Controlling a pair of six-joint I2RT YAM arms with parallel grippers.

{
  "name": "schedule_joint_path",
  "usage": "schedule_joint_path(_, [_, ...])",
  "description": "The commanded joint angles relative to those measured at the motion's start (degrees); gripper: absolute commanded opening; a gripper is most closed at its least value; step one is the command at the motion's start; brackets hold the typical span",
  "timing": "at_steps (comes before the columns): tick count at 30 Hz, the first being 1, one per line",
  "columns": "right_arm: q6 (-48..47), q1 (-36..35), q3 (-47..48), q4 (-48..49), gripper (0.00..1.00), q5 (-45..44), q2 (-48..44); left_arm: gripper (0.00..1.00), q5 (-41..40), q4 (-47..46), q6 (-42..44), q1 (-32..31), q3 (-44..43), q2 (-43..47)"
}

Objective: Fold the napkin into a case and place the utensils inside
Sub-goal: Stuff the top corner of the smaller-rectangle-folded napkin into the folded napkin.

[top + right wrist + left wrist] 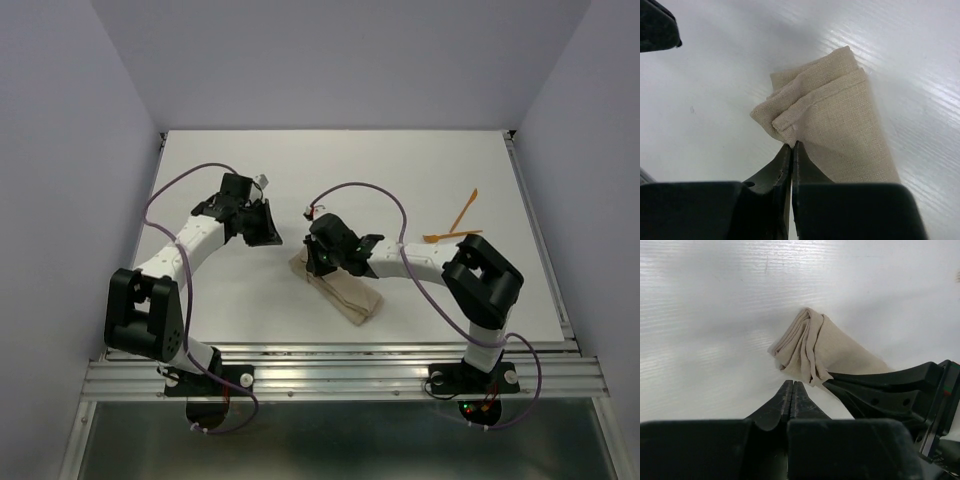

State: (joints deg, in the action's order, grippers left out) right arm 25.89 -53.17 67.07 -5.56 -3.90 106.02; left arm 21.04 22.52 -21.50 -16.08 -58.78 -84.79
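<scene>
Top external view showed the right end effector (791, 146) pressed together at the case's (345, 292) end, seemingly pinning its folds, the left end effector (792, 385) closed and empty, the utensils (450, 236) well apart.

Bright, even light; perhaps mild glare.

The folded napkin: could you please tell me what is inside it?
Only layered cloth edges show at the end of the napkin; deeper inside is covered. Both orange utensils lie outside it, on the table.
</scene>
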Motion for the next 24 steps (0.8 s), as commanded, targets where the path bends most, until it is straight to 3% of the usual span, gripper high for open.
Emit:
schedule_joint_path(1, [4.86,1.48,-1.76,4.95,0.01,6.62,-3.36,0.00,-3.37,-1.94,-0.12,-0.18,2.70,4.54])
schedule_joint_path(9, [8.21,4.56,-5.28,9.17,0.01,11.19,-5.20,0.00,-6.09,-7.93,-2.50,-3.69,8.16,7.19])
schedule_joint_path(12, [9.26,5.27,-6.07,10.04,0.01,12.68,-5.56,0.00,-6.45,-4.69,-0.74,-6.42,5.79,3.94])
schedule_joint_path(15, [10.49,5.97,-6.77,10.57,0.01,13.48,-5.73,0.00,-11.97,-5.64,-3.89,-11.60,5.87,3.84])
schedule_joint_path(17, [11.20,6.58,-7.12,10.49,0.01,13.48,-5.73,0.10,-12.34,-7.05,-5.30,-13.28,6.40,3.85])
schedule_joint_path(24, [12.87,7.20,-7.92,10.57,0.01,13.83,-6.26,0.17,-12.24,-7.76,-7.68,-15.03,5.88,-0.55])
